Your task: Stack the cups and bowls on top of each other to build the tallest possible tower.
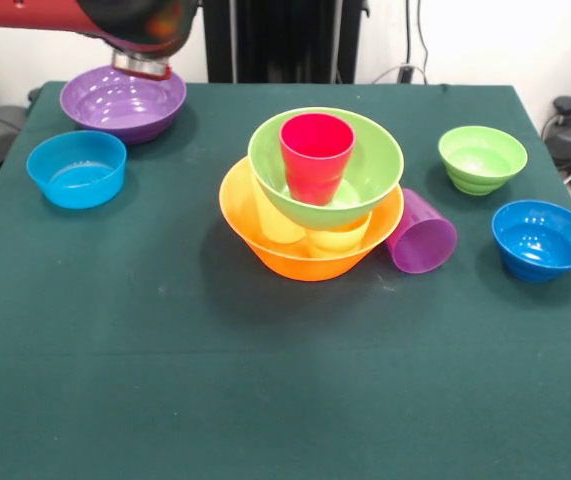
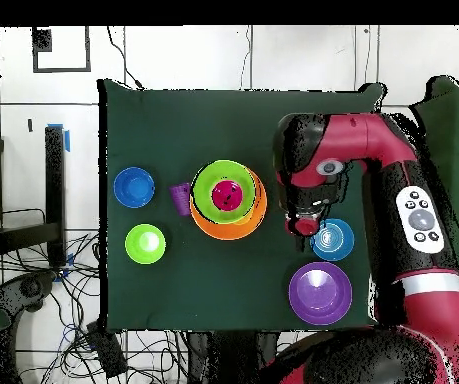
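The tower stands mid-table. Its base is the large orange bowl. Two yellow cups stand inside it and carry the large lime green bowl, which sits tilted. A red-pink cup stands upright in that bowl. The purple cup lies on its side against the orange bowl. My gripper hangs high beside a small blue bowl, close to the large purple bowl, with nothing seen in it.
A small lime green bowl and a second small blue bowl stand apart on the tower's other side. The red arm reaches over the cloth on the side of the purple bowl. Cables lie past the table edges.
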`<act>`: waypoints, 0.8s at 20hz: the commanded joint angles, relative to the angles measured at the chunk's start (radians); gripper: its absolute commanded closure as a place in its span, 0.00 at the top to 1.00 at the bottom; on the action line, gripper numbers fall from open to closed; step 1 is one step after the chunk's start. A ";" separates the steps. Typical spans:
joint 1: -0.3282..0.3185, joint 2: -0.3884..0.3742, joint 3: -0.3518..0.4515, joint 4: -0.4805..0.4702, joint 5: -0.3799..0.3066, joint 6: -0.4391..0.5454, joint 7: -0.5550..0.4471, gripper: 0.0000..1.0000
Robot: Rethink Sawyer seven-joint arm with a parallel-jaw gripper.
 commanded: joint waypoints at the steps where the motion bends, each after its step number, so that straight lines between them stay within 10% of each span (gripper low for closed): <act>1: 0.023 0.044 0.026 -0.132 -0.140 -0.016 -0.287 1.00; 16: -0.011 0.027 0.029 0.021 -0.057 -0.257 -0.134 1.00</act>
